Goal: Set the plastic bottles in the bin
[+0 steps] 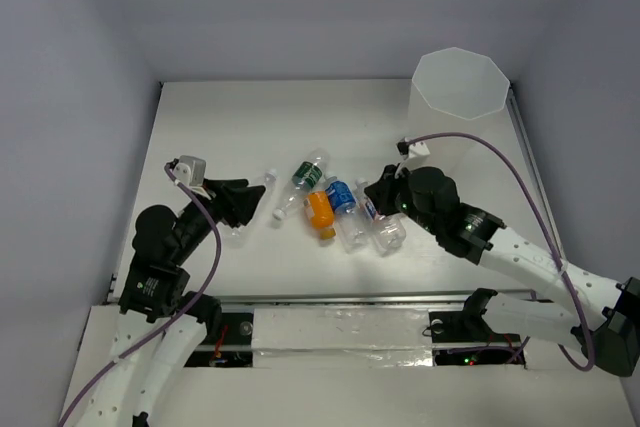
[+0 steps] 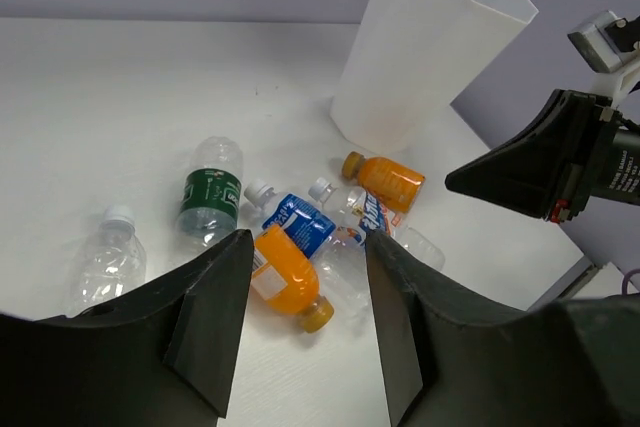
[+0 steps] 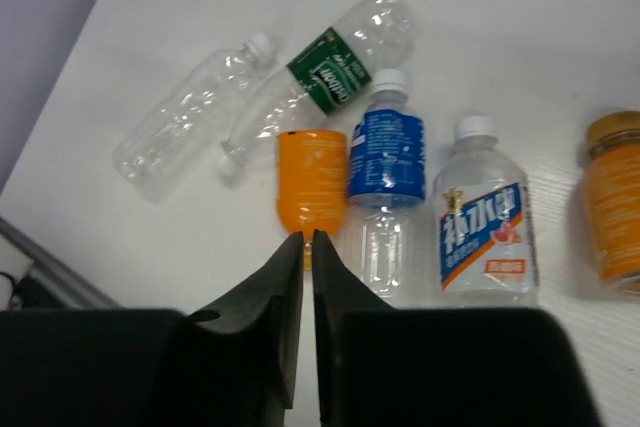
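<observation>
Facing the plastic bottles (image 1: 320, 212), spread on the table (image 1: 220, 117), the nearest one close beside the bin (image 1: 460, 119), your left gripper (image 2: 308, 247) gapes wide and empty, likely to straddle one; your right gripper (image 3: 308, 237) is pinched nearly closed, empty.

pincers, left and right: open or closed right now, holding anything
left pincer: open wide, holding nothing.
right pincer: closed, fingers nearly touching, holding nothing.

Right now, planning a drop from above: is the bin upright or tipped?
Upright. The bin stands on its base, with its octagonal opening facing up toward the top camera.
</observation>
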### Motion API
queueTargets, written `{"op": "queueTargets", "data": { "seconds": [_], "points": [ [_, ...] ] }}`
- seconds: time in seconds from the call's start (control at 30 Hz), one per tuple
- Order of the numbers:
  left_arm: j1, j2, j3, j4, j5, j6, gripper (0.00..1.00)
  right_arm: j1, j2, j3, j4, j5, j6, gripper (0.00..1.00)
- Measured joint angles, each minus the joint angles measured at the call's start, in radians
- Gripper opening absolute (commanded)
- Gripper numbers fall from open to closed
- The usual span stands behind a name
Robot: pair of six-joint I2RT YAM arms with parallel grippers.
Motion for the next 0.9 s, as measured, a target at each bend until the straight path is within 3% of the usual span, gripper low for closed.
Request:
{"op": "queueTargets", "data": {
  "seconds": [0.07, 0.2, 0.23, 0.33, 0.37, 0.43, 0.47, 0.5, 0.57, 0.6, 0.67, 0.9],
  "points": [
    [0.000, 0.003, 0.000, -0.002, 0.000, 0.000, 0.46, -0.004, 0.001, 0.000, -0.005, 0.039, -0.003, 0.00],
    [0.000, 0.004, 0.000, -0.011, 0.000, 0.002, 0.37, -0.062, 0.016, 0.000, -0.027, 0.057, -0.007, 0.00],
    [0.000, 0.003, 0.000, -0.011, 0.000, 0.002, 0.33, -0.081, 0.018, 0.000, -0.038, 0.060, -0.008, 0.00],
    [0.000, 0.002, 0.000, -0.013, -0.006, 0.000, 0.05, -0.163, 0.005, 0.000, -0.074, 0.059, -0.018, 0.00],
    [0.000, 0.002, 0.000, -0.014, -0.010, -0.003, 0.00, -0.198, -0.008, 0.000, -0.088, 0.058, -0.023, 0.01],
    [0.000, 0.003, 0.000, -0.019, -0.026, -0.002, 0.00, -0.270, -0.034, 0.000, -0.112, 0.059, -0.033, 0.04],
    [0.000, 0.004, 0.000, -0.025, -0.037, -0.004, 0.00, -0.307, -0.047, 0.000, -0.124, 0.061, -0.034, 0.09],
    [0.000, 0.006, 0.000, -0.029, -0.047, -0.004, 0.00, -0.334, -0.055, 0.000, -0.132, 0.060, -0.035, 0.26],
    [0.000, 0.013, 0.000, -0.038, -0.071, -0.008, 0.00, -0.365, -0.059, 0.000, -0.141, 0.063, -0.034, 0.47],
    [0.000, 0.015, 0.000, -0.043, -0.082, -0.008, 0.00, -0.372, -0.053, 0.000, -0.147, 0.064, -0.036, 0.63],
    [0.000, 0.023, 0.000, -0.053, -0.099, -0.010, 0.02, -0.383, -0.029, 0.000, -0.157, 0.064, -0.039, 0.72],
    [-0.003, 0.035, 0.000, -0.072, -0.117, -0.010, 0.11, -0.414, 0.121, 0.000, -0.184, 0.058, -0.038, 0.84]
  ]
}}
